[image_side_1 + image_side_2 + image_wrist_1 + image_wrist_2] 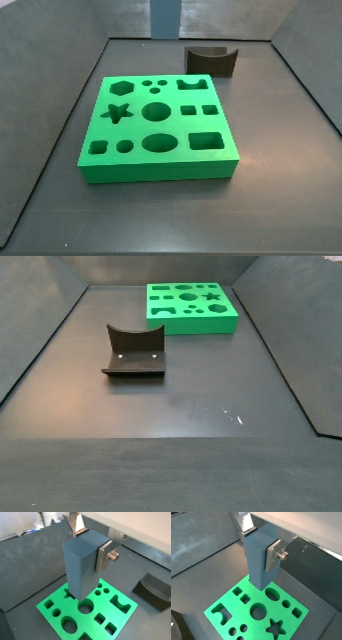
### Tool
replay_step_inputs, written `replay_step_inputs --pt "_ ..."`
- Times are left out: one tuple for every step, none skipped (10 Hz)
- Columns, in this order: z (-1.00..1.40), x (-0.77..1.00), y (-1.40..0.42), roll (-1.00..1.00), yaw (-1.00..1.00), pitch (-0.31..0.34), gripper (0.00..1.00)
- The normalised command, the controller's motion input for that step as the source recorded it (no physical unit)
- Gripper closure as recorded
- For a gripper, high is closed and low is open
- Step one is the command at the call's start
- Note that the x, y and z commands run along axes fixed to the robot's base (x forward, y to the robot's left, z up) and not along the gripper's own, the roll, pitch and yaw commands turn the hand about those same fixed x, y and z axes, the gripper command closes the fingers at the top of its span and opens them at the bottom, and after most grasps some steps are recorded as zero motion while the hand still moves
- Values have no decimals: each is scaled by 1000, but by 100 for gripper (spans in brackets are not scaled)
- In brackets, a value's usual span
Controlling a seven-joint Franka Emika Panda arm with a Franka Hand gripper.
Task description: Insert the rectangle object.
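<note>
Gripper (pixel 93 548) clamps the rectangle object (pixel 83 567) upright, hanging at frame centre above the green board (pixel 120 618). Advise squaring its lower end over the rectangular slot (pixel 206 140) before lowering slowly.

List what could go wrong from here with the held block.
The gripper holds the rectangle object upright above the green board, near many similar cutouts, so it may come down over the wrong hole. The fingers clamp only its upper part, so catching a rim could tilt it.
</note>
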Motion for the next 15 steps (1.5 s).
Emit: replay_step_inputs --pt "-974 691 0 0 -580 -23 100" --pt "-914 800 0 0 -469 -23 100" --pt "-897 929 0 0 -337 -23 100" --pt "-891 1000 -103 -24 -151 -19 100" --pt "-914 994 -351 -4 -46 -29 100" --pt "-820 780 -606 0 -43 -60 100" --pt "-551 637 -766 39 -89 0 100" --pt "-480 620 -734 47 -154 -26 100" --pt "-334 51 -437 36 -803 -26 100" --pt "-217 0 -306 0 -937 -4 100" --pt "-169 6 -206 0 -1000 0 100" --pt "-126 0 -9 0 -1000 0 100" --pt "-157 0 0 0 -1000 0 100" --pt "-171 0 0 3 -1000 0 100" --pt "-191 0 0 11 -1000 0 100"
